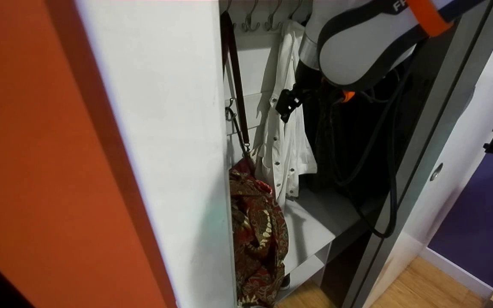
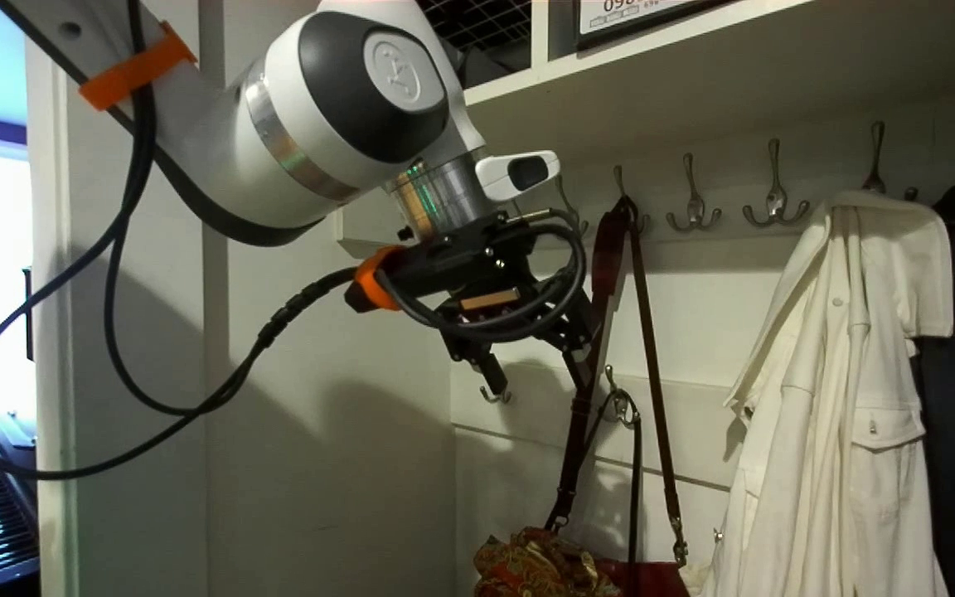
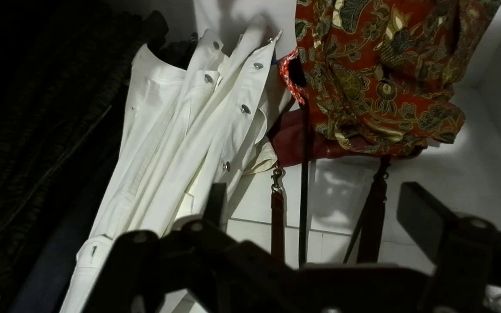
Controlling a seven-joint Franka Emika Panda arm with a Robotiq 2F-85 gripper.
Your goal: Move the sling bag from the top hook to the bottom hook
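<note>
- Nearest: fingers (image 3: 424, 221), bottom of wrist view.
- Patterned sling bag (image 3: 389, 82), upper right there; which hook bears it, unclear: maroon strap (image 2: 608, 249) on top hook (image 2: 618, 174), thin dark strap (image 3: 304, 182) on bottom hook (image 2: 621, 405), right of centre in an exterior view.
- Grasp step, likely: confirm its strap, pinch high, lift clear before lowering.
- Fingers wide apart, holding nothing; touching maroon strap or not, can't tell.

Between brown strap (image 2: 654, 356) and white garment (image 2: 817, 431), bare wall (image 2: 700, 323) leaves room.
</note>
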